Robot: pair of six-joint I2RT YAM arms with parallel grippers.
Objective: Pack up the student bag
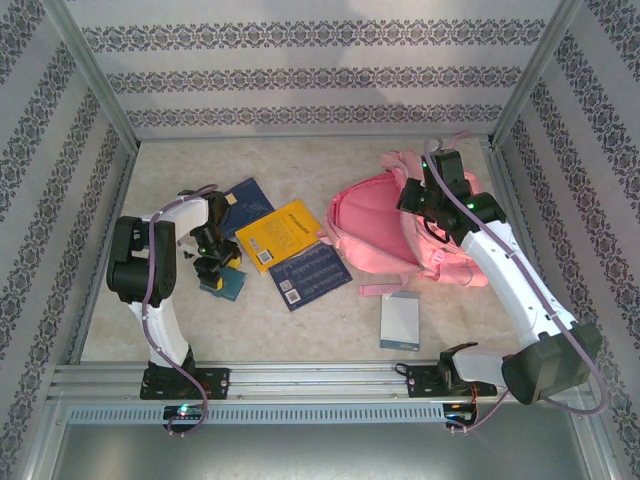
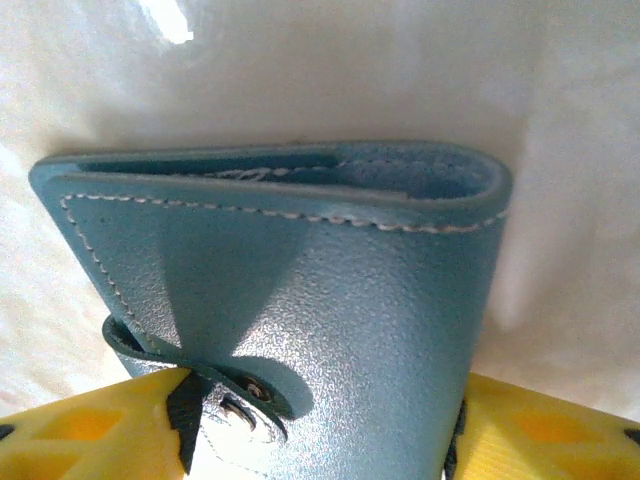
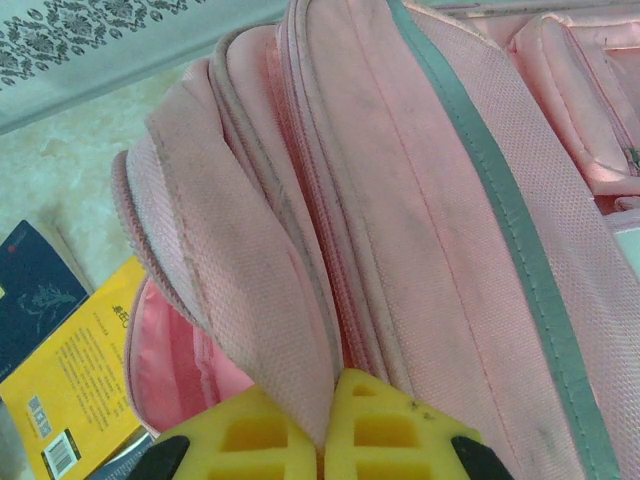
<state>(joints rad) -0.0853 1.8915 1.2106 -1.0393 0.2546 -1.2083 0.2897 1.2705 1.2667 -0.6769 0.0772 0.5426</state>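
Top external view: pale marbled surface (image 1: 330, 330), patterned walls on three sides.

Student bag (image 1: 375, 235) is the largest item. It lies toward the far right corner of the surface, with its mouth gaping toward the left edge and pink lining showing. Straps trail toward the near edge.

Right gripper (image 1: 428, 208) sits on the bag's upper rim, on the side nearer the right edge. Right wrist view: yellow fingers (image 3: 260, 440) pressed together, pinching a fold of the bag's pink fabric (image 3: 420, 200). A grey strip (image 3: 500, 200) runs down the panel beside it.

Books, mid-surface and left of the bag:
- Yellow book (image 1: 280, 232), flat, just beside the bag's mouth.
- Dark blue book (image 1: 312, 272), touching the yellow one on the near side.
- Another dark blue book (image 1: 248, 198), on the far side, partly under the yellow one's corner.
- Grey-blue notebook (image 1: 400, 320), alone and toward the near edge, below the bag.

Teal leather wallet (image 1: 230, 287), smallest item, lies toward the left edge, apart from the bag. Left gripper (image 1: 215, 262) is down over it.

Left wrist view: wallet (image 2: 300, 290) with white stitching and a snap strap. One yellow finger (image 2: 90, 430) stands on each side, so the jaws are spread around it. Cannot tell whether the pads press it.
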